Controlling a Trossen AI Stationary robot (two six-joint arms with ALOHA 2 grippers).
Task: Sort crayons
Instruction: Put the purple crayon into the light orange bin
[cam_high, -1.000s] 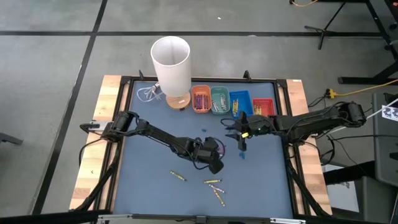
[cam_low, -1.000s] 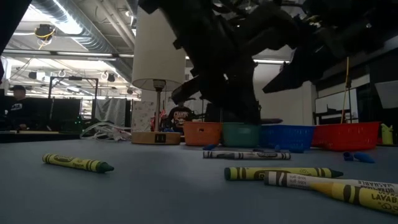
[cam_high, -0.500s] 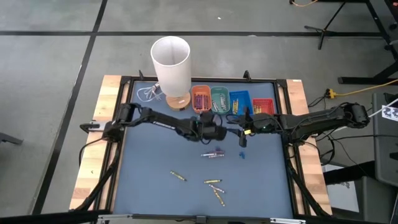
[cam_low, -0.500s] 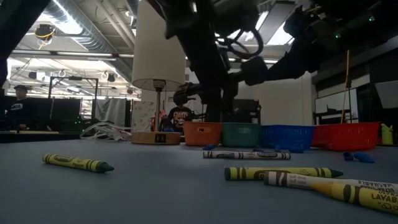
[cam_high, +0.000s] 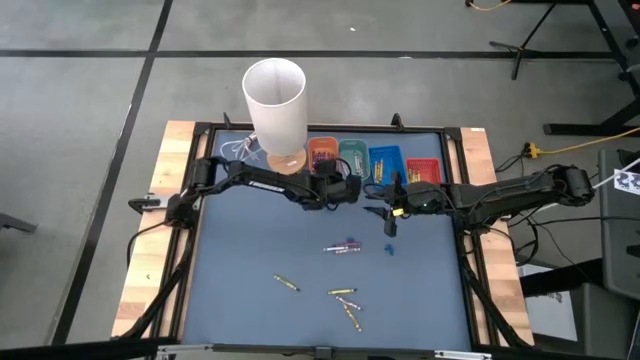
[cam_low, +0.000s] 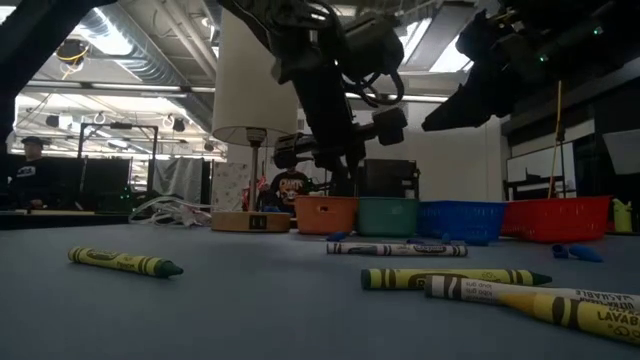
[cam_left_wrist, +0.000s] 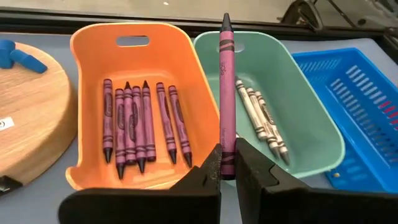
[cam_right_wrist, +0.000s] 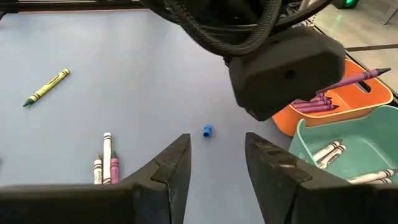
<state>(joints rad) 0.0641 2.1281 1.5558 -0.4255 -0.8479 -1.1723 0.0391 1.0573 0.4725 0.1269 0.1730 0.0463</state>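
Left hand (cam_left_wrist: 227, 167) pinches a purple crayon (cam_left_wrist: 226, 93) over the orange tray (cam_left_wrist: 87, 43), probably to drop it with the matching purples; right hand (cam_right_wrist: 214, 155) waits wide, holding nothing.

A blue-grey table (cam_high: 240, 240) is carrying 4 small trays in a row along its far edge: orange (cam_high: 321, 155), teal (cam_high: 353, 156), blue (cam_high: 386, 160) and red (cam_high: 424, 170). A round wooden base (cam_high: 287, 161) is sitting beside the orange tray. Loose crayons (cam_high: 343, 247) are lying on the open mat, yellow ones (cam_high: 344, 292) nearer the front, with small blue bits (cam_high: 389, 247) close by.
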